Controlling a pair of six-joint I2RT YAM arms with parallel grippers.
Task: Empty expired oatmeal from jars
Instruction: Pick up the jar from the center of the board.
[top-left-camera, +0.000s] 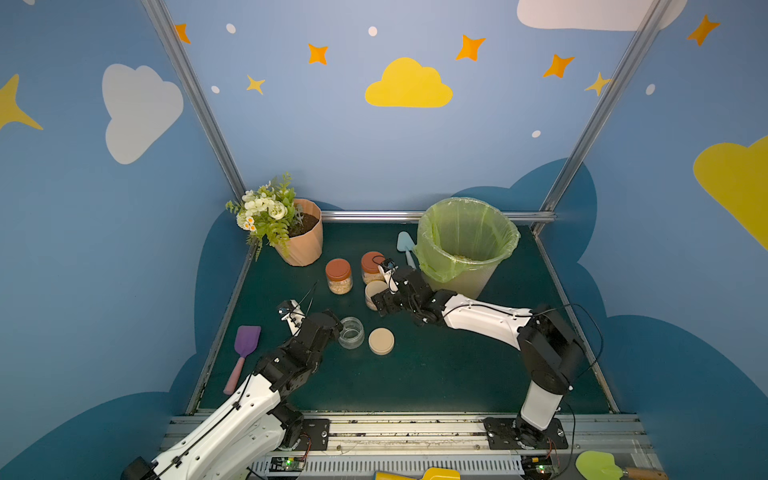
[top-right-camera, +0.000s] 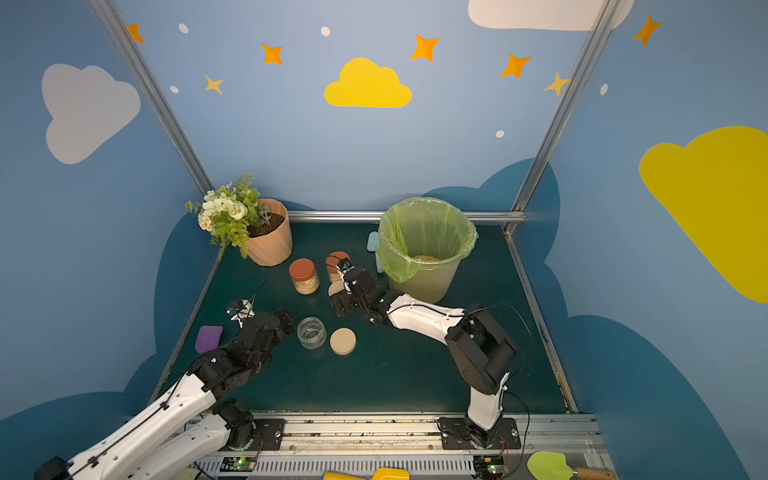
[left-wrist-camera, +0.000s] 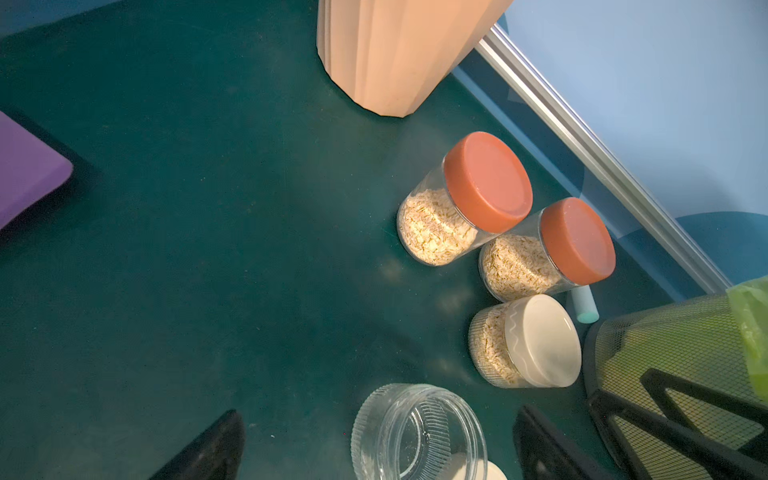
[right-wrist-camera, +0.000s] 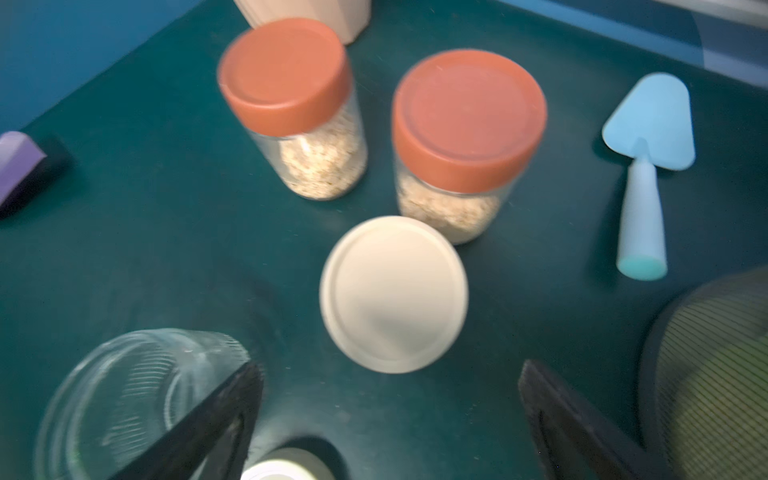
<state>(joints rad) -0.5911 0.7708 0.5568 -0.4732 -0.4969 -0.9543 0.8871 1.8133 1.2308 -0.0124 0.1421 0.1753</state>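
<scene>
Left tool (left-wrist-camera: 379, 415) and right tool (right-wrist-camera: 390, 365) spread wide, empty.
Right arm (top-left-camera: 482, 318) half-hides 1 beige-lidded jar (top-left-camera: 376, 287) in both top views.

3 capped jars (left-wrist-camera: 488, 183) upright, clustered, part-filled with oatmeal (left-wrist-camera: 434, 228); 4th jar (top-left-camera: 351, 332) empty, beige lid (top-left-camera: 381, 340) just beside

Blue trowel (top-left-camera: 404, 243) lies beside bin (top-left-camera: 469, 282); flowerpot (top-left-camera: 305, 249) stands apart.

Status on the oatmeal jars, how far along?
Done: one empty jar stands open, its lid beside it, oatmeal in the bin. In hand: nothing; both grippers open, right gripper at the beige-lidded jar, left gripper by the empty jar. Left: that jar and two red-lidded jars, all capped, oatmeal inside.
</scene>
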